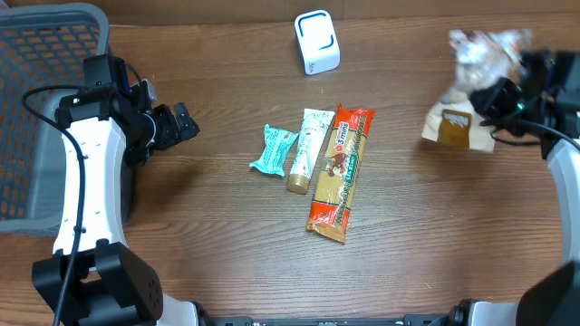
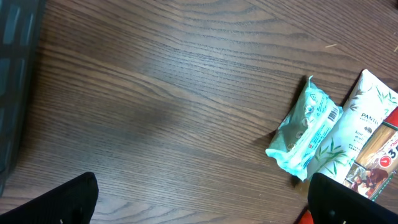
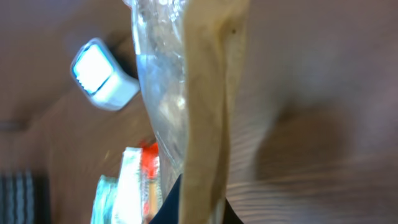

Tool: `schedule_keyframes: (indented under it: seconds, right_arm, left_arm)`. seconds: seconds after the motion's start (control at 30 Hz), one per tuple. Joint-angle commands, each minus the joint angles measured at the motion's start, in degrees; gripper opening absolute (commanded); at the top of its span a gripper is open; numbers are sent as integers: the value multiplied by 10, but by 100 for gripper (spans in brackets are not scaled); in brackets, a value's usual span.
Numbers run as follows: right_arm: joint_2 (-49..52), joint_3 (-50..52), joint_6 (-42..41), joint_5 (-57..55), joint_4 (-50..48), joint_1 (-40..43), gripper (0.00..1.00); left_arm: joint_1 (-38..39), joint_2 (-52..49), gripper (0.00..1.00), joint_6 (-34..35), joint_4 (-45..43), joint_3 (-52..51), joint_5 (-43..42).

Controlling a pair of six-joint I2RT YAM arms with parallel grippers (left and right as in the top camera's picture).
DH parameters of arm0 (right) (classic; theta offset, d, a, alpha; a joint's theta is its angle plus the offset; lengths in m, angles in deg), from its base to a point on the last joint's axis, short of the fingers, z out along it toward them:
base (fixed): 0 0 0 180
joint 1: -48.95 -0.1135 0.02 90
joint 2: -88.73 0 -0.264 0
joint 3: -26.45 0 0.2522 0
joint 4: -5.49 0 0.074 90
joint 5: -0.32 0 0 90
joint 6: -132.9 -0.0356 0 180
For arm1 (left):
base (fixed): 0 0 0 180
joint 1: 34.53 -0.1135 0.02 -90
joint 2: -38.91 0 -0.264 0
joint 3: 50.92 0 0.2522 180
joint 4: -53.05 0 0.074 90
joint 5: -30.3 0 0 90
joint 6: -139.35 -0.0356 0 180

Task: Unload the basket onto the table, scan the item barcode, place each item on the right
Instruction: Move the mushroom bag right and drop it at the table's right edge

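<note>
Basically the bag [image 1: 467, 91] looks light & floppy: clear crinkly film up top, a stiffer brown card panel at the lower end, and lumpy contents I can't make out. The film prob slips and bunches under the pads, so the bag should sag and swing rather than hold a pose. The card end is the only part w/ any stiffness. Best hold, in my view, is a pinch on the film edge or gathered top. That leaves the card panel bare, since a barcode most likely sits there, though none is readable in any view. Contents may be crushable, so pinch film only, not the bulk.

Right gripper [image 1: 497, 98] has its jaws pressed together on the side of the bag away from the scanner [image 1: 316, 42]. The wrist view shows film and card edge-on, right in front of the camera, w/ a dark finger [image 3: 169, 214] at the bottom. The bag sits well right of the scanner and a bit nearer the robot. Can't tell if it's lifted off the table [image 1: 181, 235] or resting on it. The card face isn't turned to the scanner, as far as I can judge.

Left gripper [image 1: 184, 122] is spread wide w/ nothing in it, well left of the scanner.
</note>
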Motion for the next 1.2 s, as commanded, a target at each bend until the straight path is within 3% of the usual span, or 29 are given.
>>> schedule_keyframes:
  seconds: [0.0, 0.17, 0.2, 0.23, 0.3, 0.47, 0.67, 0.87, 1.17]
  right_arm:
    - [24, 78, -115, 17, -54, 45, 4]
    - [38, 181, -159, -29, -137, 89, 4]
    - [39, 195, -159, -40, -143, 95, 7]
    - [40, 206, -159, -55, -144, 99, 20]
    - [40, 217, -158, -73, -138, 108, 61]
    - [40, 209, -116, -21, -125, 132, 97]
    - [29, 130, -56, 61, -54, 132, 100]
    - [20, 36, -22, 62, 33, 66, 100]
    - [21, 27, -6, 2, 21, -50, 100]
  left_arm:
    - [3, -3, 100, -11, -2, 9, 1]
    - [3, -3, 100, -11, -2, 9, 1]
    - [3, -3, 100, -11, -2, 9, 1]
    - [3, -3, 100, -11, -2, 9, 1]
    - [3, -3, 100, -11, -2, 9, 1]
    - [3, -3, 100, -11, -2, 9, 1]
    - [3, -3, 100, -11, -2, 9, 2]
    - [3, -3, 100, -11, -2, 9, 1]
    - [3, -3, 100, -11, -2, 9, 1]
